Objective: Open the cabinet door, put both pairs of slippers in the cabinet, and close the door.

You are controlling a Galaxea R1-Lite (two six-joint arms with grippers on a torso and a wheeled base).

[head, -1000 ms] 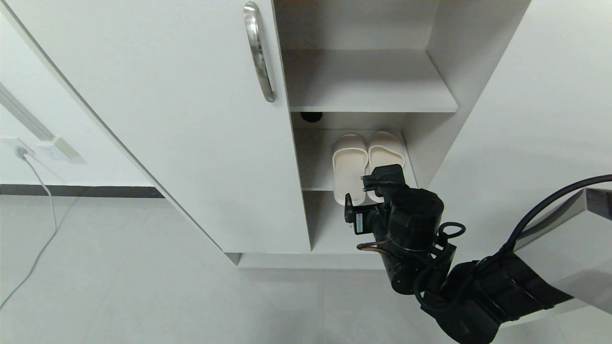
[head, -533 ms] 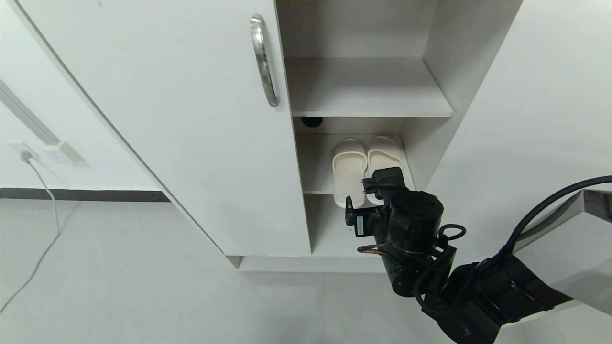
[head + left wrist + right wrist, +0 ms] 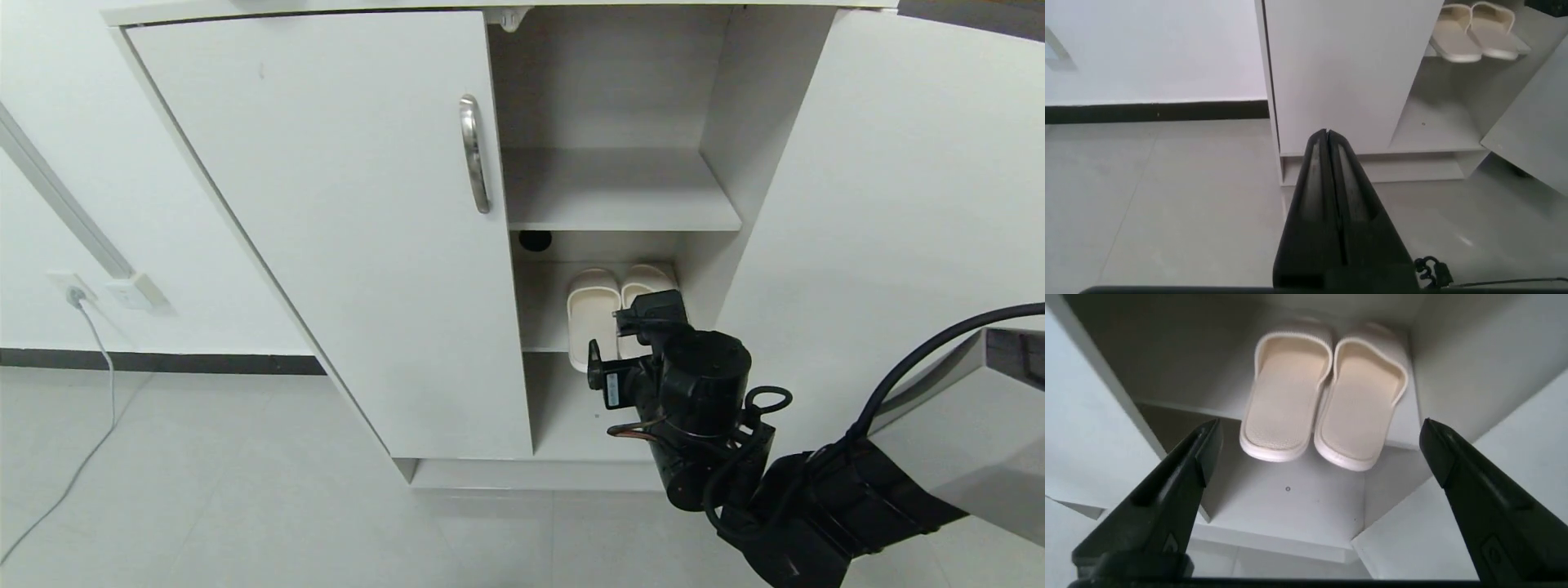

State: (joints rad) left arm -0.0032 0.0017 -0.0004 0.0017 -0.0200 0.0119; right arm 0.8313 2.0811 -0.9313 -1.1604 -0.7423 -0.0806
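Slippers (image 3: 594,314), one cream pair anyway, sit on the middle shelf inside the cabinet (image 3: 735,98) with its right door (image 3: 882,204) swung open, right gripper (image 3: 1319,433) spread wide and empty just outside the cabinet, left gripper (image 3: 1325,143) pressed together farther from it, so I'd guess pair two and shutting the door are left.

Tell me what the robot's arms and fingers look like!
The right arm is black and chunky, with a round wrist, a small white label and looping black cables. The right fingers are long, black and pointed. The left fingers are smooth black wedges.
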